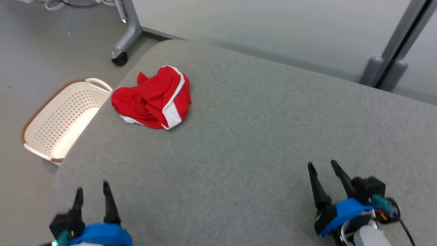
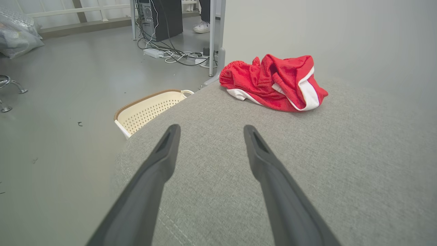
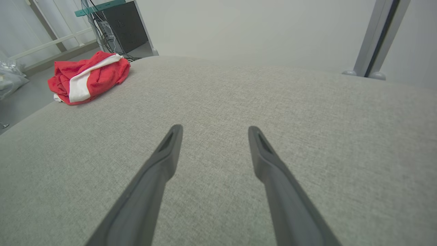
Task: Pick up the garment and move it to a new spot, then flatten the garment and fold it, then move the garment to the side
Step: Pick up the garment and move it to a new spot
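**Garment (image 1: 152, 99) seen crumpled at the far left of the cushion (image 1: 256, 136), both pairs of jaws released**

Most of the head view is spanned by the wide grey fabric cushion. A cream perforated basket (image 1: 68, 102) with a brown rim is set on the floor against the cushion's left edge and is partly hidden by it. The red garment, trimmed in white, is bunched in a heap on the cushion near the far left corner. It lies just beside the basket's handle end and is touched by neither gripper. The left gripper (image 1: 93, 187) is held over the near left corner, with its two dark fingers spread apart and nothing between them. In the left wrist view the garment is seen ahead of those fingers. The right gripper (image 1: 321, 164) is held over the near right part of the cushion, well apart from the garment, and its jaws are likewise released and empty. Beyond the far corner, a black castor (image 1: 119, 58) on a grey frame leg is seen on the floor.
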